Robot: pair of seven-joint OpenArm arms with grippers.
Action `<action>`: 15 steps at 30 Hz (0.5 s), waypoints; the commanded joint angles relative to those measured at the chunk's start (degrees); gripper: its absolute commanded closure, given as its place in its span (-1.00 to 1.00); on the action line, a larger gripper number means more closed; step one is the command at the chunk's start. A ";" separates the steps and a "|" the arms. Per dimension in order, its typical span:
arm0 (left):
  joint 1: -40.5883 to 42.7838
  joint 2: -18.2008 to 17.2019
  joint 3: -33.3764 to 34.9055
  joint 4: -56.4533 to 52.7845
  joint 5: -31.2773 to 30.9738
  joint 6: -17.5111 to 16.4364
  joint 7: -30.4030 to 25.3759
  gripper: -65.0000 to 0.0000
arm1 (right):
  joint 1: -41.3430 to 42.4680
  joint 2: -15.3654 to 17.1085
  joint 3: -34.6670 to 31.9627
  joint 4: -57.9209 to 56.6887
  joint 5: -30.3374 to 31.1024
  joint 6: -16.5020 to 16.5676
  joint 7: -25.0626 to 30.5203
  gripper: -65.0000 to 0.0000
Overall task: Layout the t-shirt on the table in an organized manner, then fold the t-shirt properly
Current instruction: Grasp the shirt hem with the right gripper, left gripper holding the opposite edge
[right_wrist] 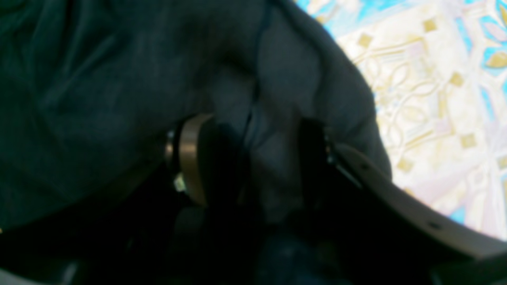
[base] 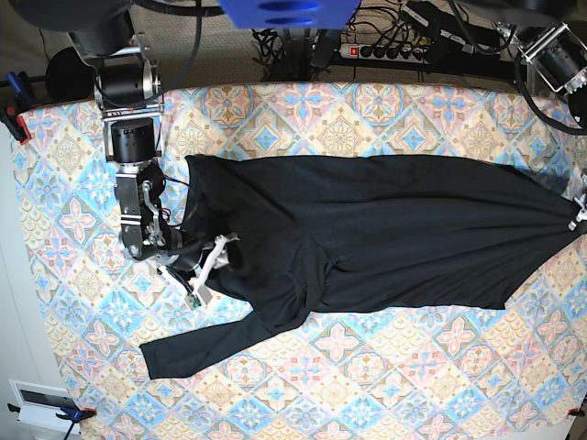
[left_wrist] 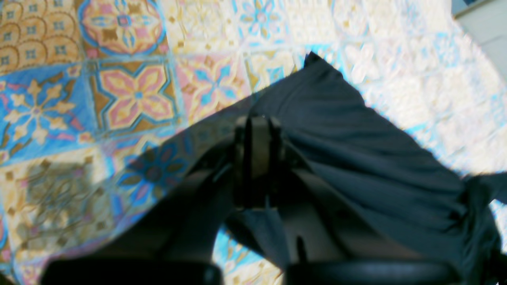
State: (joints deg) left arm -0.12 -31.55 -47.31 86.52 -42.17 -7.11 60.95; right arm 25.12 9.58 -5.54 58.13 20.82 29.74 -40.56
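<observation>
Pinching the t-shirt [base: 385, 229] hem tight in my left pincer [left_wrist: 259, 122], I should draw it taut across the table [base: 367, 385] while my right pincer [right_wrist: 257, 158], jaws wide, straddles the collar-end bunch.

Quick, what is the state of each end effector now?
Left end effector: closed on the t-shirt.
Right end effector: open, t-shirt fabric between its fingers.

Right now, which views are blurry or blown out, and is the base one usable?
Left wrist view: soft focus, the table washed out by glare toward the upper right, arm shadow at lower left. Right wrist view: heavily blurred and dark, the t-shirt fills most of it, the tool's fingers barely resolved. Base view: sharp, evenly lit, usable.
</observation>
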 commanded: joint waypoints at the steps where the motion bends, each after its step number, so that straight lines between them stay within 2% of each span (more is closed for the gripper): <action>1: -0.71 -1.81 -0.38 1.08 -0.33 -0.23 -1.21 1.00 | 2.35 -0.49 0.13 0.46 1.03 0.37 2.36 0.04; 10: -0.63 -1.64 -0.38 1.08 -0.33 -0.23 -1.21 1.00 | 4.37 -0.84 0.13 -3.32 0.76 0.37 5.87 0.04; 15: -0.63 -1.37 -0.38 1.08 -0.33 -0.23 -1.21 1.00 | 4.72 -0.84 0.13 -8.68 0.68 0.29 10.80 0.04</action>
State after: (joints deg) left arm -0.12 -31.40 -47.29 86.52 -42.06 -7.16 60.93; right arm 28.16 8.27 -5.56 48.60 20.93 29.85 -30.92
